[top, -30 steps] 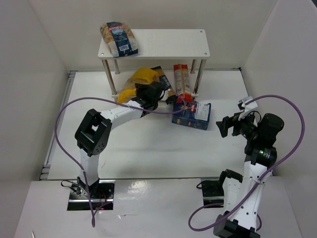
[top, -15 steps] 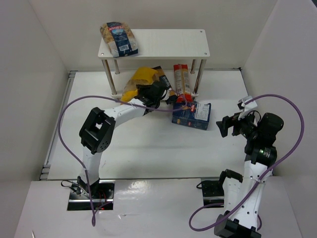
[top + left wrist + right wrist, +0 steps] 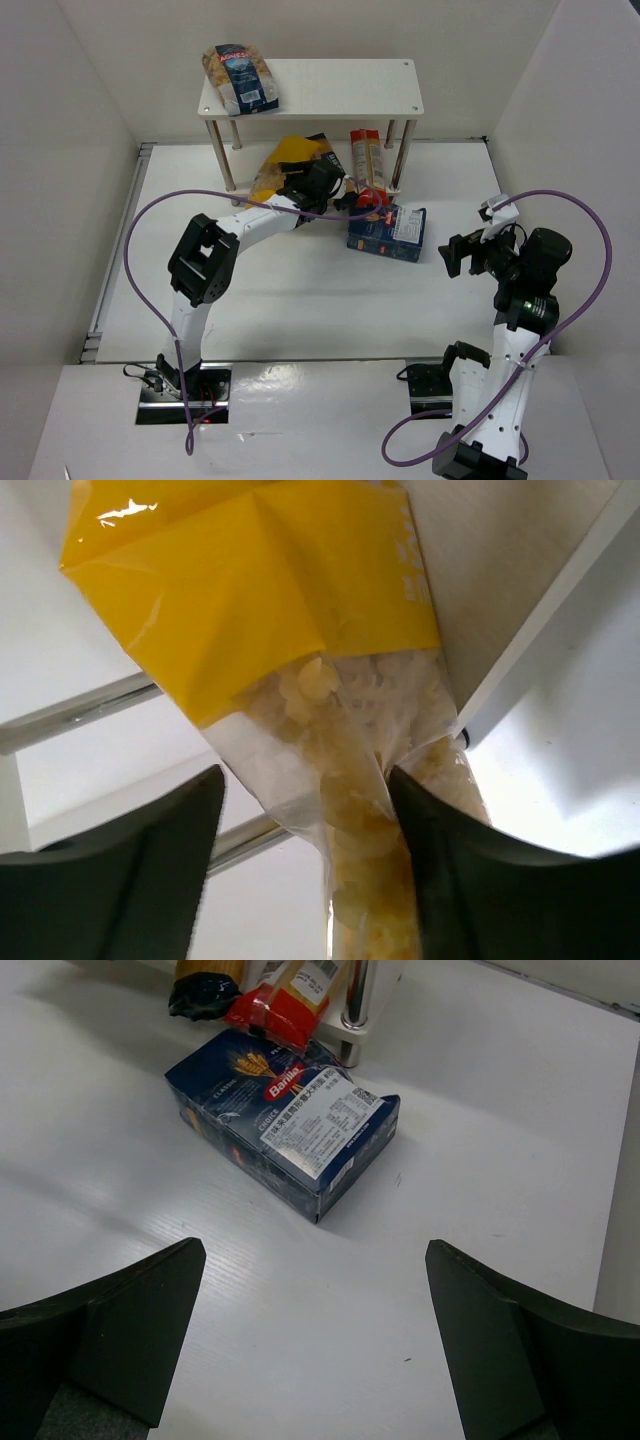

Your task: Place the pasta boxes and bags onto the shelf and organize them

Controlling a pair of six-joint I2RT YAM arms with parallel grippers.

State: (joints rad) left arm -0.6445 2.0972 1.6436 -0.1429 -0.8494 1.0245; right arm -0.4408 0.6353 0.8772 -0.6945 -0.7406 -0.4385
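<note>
L gripper [image 3: 305, 775]: jaws part-open, yellow bag [image 3: 260, 590] of short pasta runs between the fingers. R-hand finger [image 3: 450, 880] against the film, other finger just clear of it, so no squeeze on the bag. Top view: L gripper [image 3: 325, 185] at front-left of shelf [image 3: 330, 88], bag [image 3: 290, 155] just beyond it, by the L front leg, partly under the top board; can't tell if it rests on the lower board.

R gripper [image 3: 312, 1250]: jaws fully apart, nothing in them, hovering over table [image 3: 500, 1160], near dark-blue box [image 3: 290, 1130].

Box lies flat on table in front of the shelf's R front leg. Red-orange spaghetti pack [image 3: 366, 165] beside that leg, near end at the box's far edge. Clear bag w/ dark-blue label [image 3: 240, 78] on top board, L end.
</note>
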